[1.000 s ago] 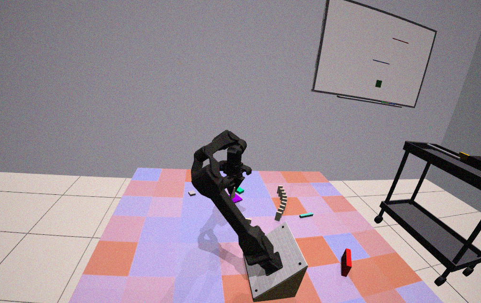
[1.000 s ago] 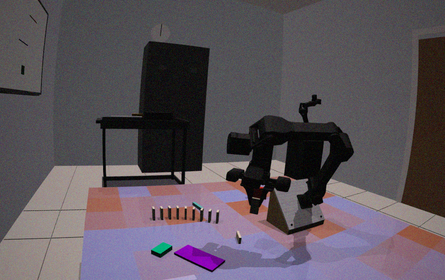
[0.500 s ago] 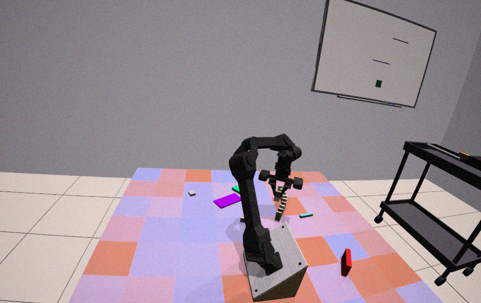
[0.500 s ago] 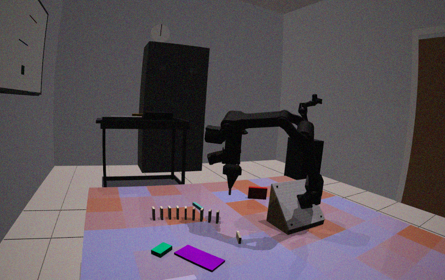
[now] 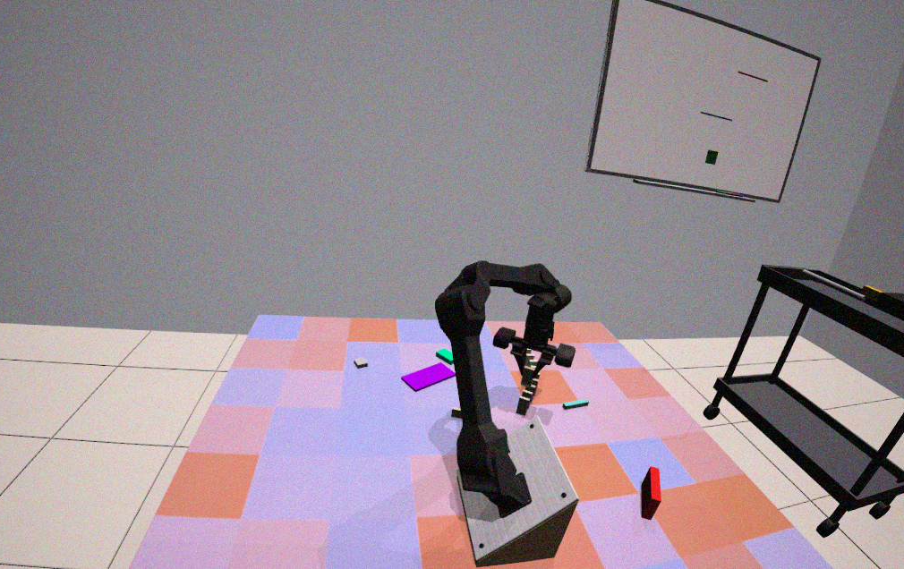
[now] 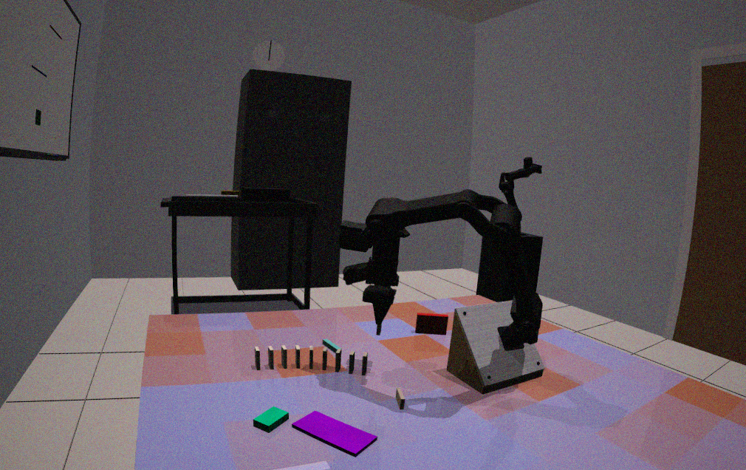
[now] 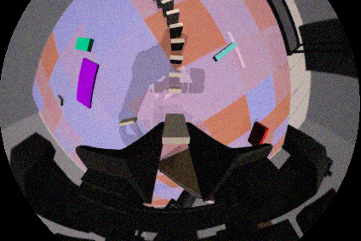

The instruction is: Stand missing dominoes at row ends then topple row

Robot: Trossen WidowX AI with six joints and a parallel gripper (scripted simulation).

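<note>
My gripper (image 5: 528, 380) (image 6: 379, 324) (image 7: 174, 125) points down, shut on a domino (image 6: 378, 330) (image 7: 174, 124), and is above the table just beyond the robot-side end of the row. The row of several standing dominoes (image 5: 524, 405) (image 6: 310, 358) (image 7: 176, 31) is slightly curved; in the top view the gripper partly hides it. A loose domino (image 5: 456, 412) (image 6: 400, 399) (image 7: 128, 122) is on the table away from the row, resting on its long edge; the arm partly hides it in the top view. The held domino cannot be made out in the top view.
A cyan bar (image 5: 575, 403) (image 6: 331, 345) (image 7: 225, 52) lies beside the row. A green block (image 5: 445, 355) (image 6: 271, 418) (image 7: 83, 44) and purple slab (image 5: 428, 377) (image 6: 334, 432) (image 7: 87, 83) lie opposite. A red block (image 5: 650, 493) (image 6: 431, 324) (image 7: 258, 134) stands near the base. A small pale block (image 5: 360, 363) is farther off.
</note>
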